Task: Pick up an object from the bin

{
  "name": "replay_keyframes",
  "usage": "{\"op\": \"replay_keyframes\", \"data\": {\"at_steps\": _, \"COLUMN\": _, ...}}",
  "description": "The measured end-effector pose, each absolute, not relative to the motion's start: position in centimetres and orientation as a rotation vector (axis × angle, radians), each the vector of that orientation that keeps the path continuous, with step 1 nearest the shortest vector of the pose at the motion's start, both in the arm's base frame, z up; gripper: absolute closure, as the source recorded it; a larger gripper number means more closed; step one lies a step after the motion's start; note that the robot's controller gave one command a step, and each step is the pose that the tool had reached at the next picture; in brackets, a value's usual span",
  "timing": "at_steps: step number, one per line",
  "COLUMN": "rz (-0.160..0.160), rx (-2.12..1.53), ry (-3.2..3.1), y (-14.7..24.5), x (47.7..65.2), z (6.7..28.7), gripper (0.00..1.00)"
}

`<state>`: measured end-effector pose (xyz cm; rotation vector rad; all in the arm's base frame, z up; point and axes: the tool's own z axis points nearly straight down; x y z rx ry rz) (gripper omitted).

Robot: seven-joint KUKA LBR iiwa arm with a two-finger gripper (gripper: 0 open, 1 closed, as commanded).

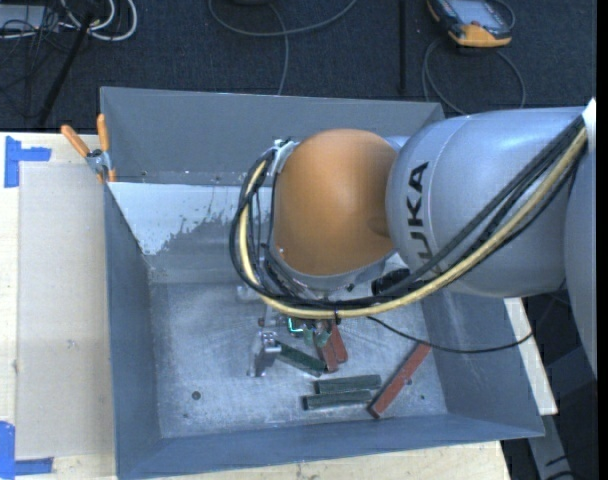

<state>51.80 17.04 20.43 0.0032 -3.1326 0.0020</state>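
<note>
Gripper point(282, 346) beside flat grey-green bars point(341, 392), rust-red strip point(399, 379)

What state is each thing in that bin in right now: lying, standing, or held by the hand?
Hand: low over the floor of the bin, near the middle.
Small red piece: lying right beside the hand.
Dark bars: lying flat, side by side, untouched.
Red-brown stick: lying flat, slanted, apart from the hand.
</note>
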Motion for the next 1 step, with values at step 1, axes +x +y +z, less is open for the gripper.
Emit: {"op": "replay_keyframes", "data": {"at_steps": 1, "rz": 0.0, "rx": -0.002, "ry": -3.14, "y": 16.93, "x": 52.0, "z": 20.81, "gripper": 0.0}}
